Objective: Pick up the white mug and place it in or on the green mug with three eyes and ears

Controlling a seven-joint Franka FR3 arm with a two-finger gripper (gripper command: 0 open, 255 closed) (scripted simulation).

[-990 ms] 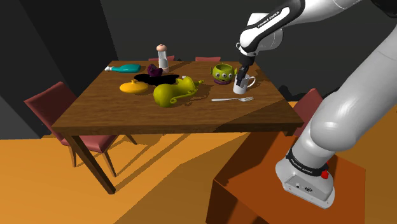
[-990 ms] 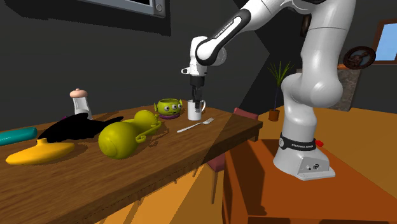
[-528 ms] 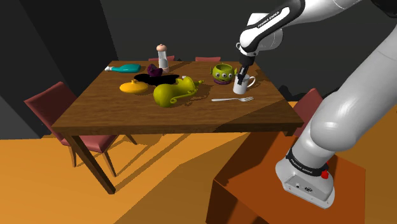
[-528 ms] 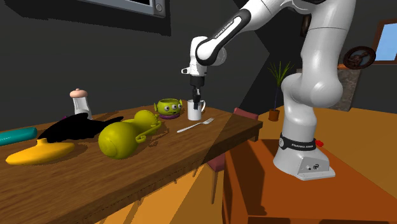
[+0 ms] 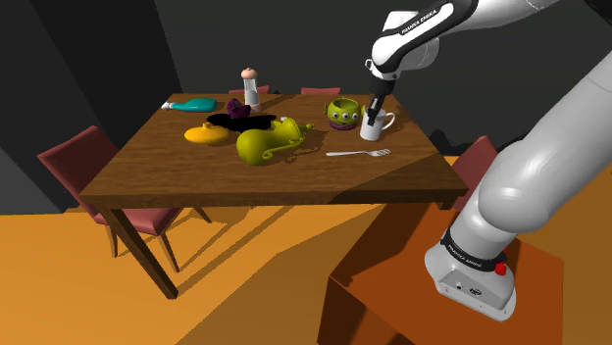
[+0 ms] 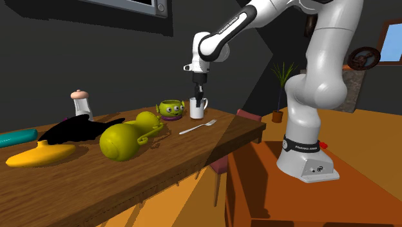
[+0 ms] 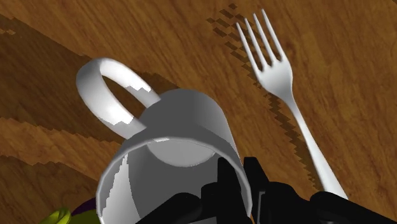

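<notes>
Raised since last frame: white mug (image 5: 374, 126) off the surface (image 5: 196, 167), upper right; fingers (image 7: 229, 183) closed, pinching its rim.

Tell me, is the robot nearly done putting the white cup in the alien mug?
Not yet. Done: the black two-finger gripper clasps the white handled mug by its rim. In hand: the mug hangs tilted, seemingly just off the brown wooden table. Left: carrying it to the green three-eyed mug with ears and setting it down.

Dim room. The table (image 5: 137, 172) is lit, darker at its corner nearest the stand (image 5: 392, 304). Shadow edges by the fork (image 7: 278, 73) are jagged.
</notes>
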